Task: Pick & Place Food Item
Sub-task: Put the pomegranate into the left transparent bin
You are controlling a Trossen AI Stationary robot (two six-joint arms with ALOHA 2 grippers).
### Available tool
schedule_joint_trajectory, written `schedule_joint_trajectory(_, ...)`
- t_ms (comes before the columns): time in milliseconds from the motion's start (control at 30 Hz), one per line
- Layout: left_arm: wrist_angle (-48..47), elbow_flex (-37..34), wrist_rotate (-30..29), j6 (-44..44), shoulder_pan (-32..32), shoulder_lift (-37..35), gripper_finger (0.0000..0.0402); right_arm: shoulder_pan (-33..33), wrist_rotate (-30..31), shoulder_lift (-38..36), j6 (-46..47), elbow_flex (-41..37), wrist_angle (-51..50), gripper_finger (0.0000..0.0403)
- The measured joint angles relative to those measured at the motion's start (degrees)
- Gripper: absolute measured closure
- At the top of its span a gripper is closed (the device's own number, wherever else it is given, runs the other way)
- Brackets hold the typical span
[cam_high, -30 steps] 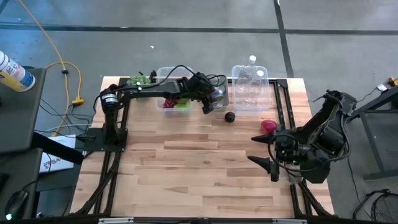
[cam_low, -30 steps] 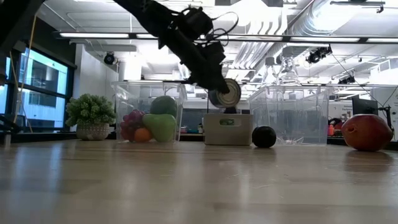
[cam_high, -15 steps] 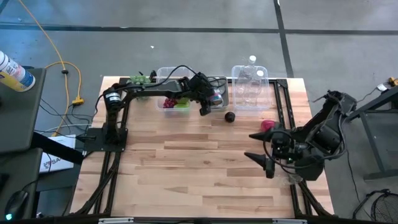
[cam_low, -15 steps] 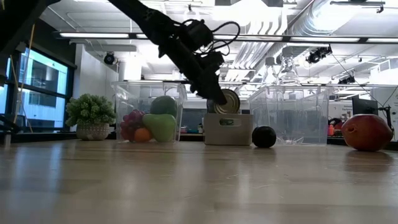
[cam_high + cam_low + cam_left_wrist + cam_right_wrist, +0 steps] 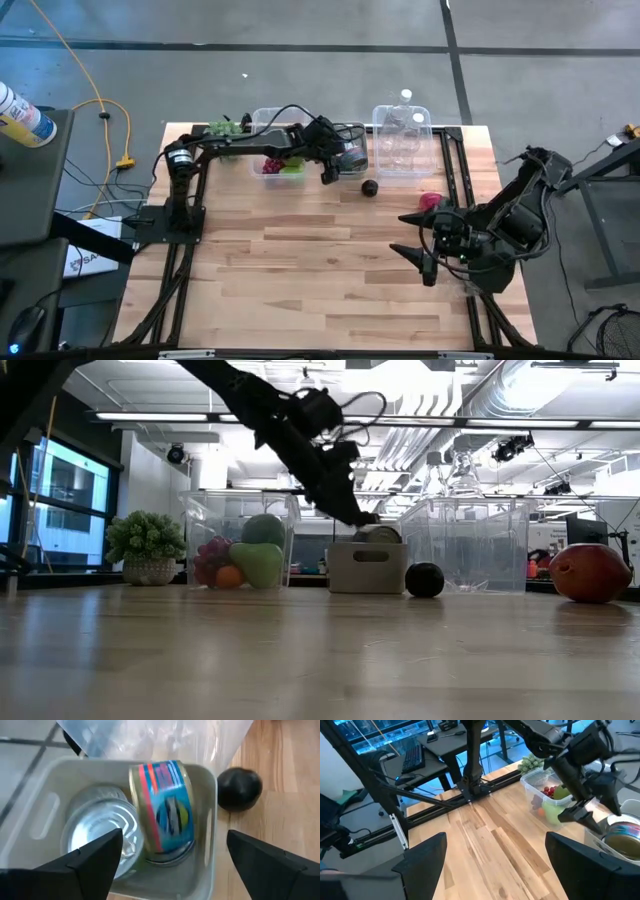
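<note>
From where I stand, the left arm's tool (image 5: 335,168) has just let go: a moment ago its dark fingers were clamped on a round tin can with a blue, red and yellow label (image 5: 162,817), carried above the small grey plastic bin (image 5: 50,805) at the far side of the wooden counter (image 5: 330,270), and now the fingers stand wide apart with nothing between them. The can lies tilted inside the bin, leaning against a second, silver-topped can (image 5: 100,832) already there; from counter level only its top shows above the bin's rim. That looks to me like the place half of the job done for this item, though the can has not settled flat. The left tool hovers just over the bin, so lifting clear without nudging the rim seems the next concern. A small dark round fruit (image 5: 369,187) sits on the counter just beside the bin, and a red, pomegranate-like fruit (image 5: 431,201) lies further towards the right arm; both are unplaced. The right arm's tool (image 5: 418,248) waits near that red fruit, its fingers spread open and empty, and has drifted slightly inward over the counter.
</note>
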Motion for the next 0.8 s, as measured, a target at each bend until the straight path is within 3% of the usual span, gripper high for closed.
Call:
schedule_joint_trajectory(367, -6.83, 0.0, 0.91, 3.64, 0.46, -16.15, 0.0051, 0.0, 1.61, 0.01, -0.57, -0.01, 3.26, 0.0074)
schedule_joint_trajectory(667, -24.05, 0.0, 5.96, 5.78, 1.69, -27.02, 0.0051, -3.77, 1.32, 2.28, -12.36, -0.01, 10.67, 0.0074)
schedule_joint_trajectory(800, -32.3, 0.0, 5.66, 5.79, 2.24, -29.41, 0.0051, -8.54, 1.12, 2.18, -10.42, -0.02, 10.68, 0.0074)
